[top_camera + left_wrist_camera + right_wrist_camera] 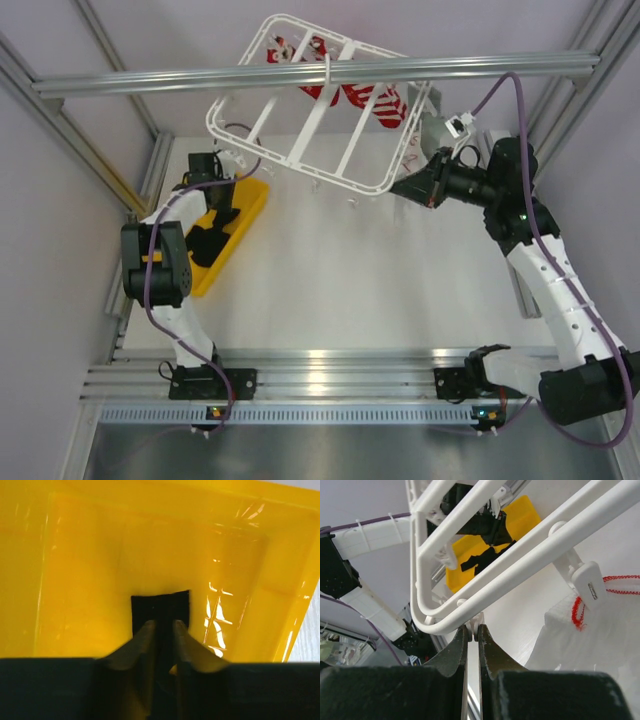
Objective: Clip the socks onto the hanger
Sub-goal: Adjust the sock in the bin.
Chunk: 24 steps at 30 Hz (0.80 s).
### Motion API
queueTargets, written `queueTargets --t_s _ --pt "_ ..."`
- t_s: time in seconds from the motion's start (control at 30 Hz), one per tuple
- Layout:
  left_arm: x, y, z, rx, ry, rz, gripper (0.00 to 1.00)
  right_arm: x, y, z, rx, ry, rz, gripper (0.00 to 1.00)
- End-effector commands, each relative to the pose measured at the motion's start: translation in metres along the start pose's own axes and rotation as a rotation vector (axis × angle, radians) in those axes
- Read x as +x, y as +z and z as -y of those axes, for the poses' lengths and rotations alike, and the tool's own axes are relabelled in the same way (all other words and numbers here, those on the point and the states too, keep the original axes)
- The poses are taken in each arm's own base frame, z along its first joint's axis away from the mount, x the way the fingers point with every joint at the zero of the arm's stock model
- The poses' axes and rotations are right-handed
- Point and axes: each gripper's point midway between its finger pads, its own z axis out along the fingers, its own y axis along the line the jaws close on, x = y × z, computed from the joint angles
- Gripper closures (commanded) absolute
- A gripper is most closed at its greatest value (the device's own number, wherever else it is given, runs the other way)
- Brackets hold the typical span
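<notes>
The white hanger hangs tilted from an overhead bar at the back. My right gripper is shut on a small white clip at the hanger's near right corner, under its rim. Black socks lie in a yellow tray at the left. My left gripper reaches down into the tray. In the left wrist view the gripper is slightly open at the end of a black sock, with the tray floor behind. The right wrist view shows the socks through the hanger.
An aluminium bar crosses above the hanger. Red-and-white socks are clipped at the hanger's far side, one close to my right gripper. A grey-white garment hangs by the right gripper. Frame posts stand at both sides.
</notes>
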Motion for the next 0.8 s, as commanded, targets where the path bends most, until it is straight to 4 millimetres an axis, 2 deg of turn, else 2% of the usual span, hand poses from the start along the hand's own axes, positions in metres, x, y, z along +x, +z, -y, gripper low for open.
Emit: queueTargets --t_s 0.0,0.13,0.37,0.4,0.53,0.77 --pt "-0.045 -0.007 -0.012 -0.062 0.001 0.108 0.64 -0.018 0.004 0.002 0.020 -0.043 0.059 1.00" --pt "-0.034 -0.009 -0.021 -0.123 -0.034 0.064 0.51 -0.019 0.004 0.002 0.019 -0.042 0.061 1.00" --pt "-0.018 0.002 -0.019 -0.081 -0.015 -0.019 0.48 -0.019 0.003 0.000 0.015 -0.042 0.059 1.00" --pt "-0.011 0.003 -0.013 -0.042 -0.019 -0.051 0.48 -0.018 0.003 0.000 0.013 -0.043 0.056 1.00" --pt "0.003 0.013 -0.009 -0.012 -0.041 -0.118 0.46 -0.020 0.002 -0.001 0.016 -0.054 0.056 1.00" --pt "0.013 0.020 0.007 0.077 -0.068 -0.154 0.46 -0.018 0.003 0.000 0.019 -0.055 0.051 1.00"
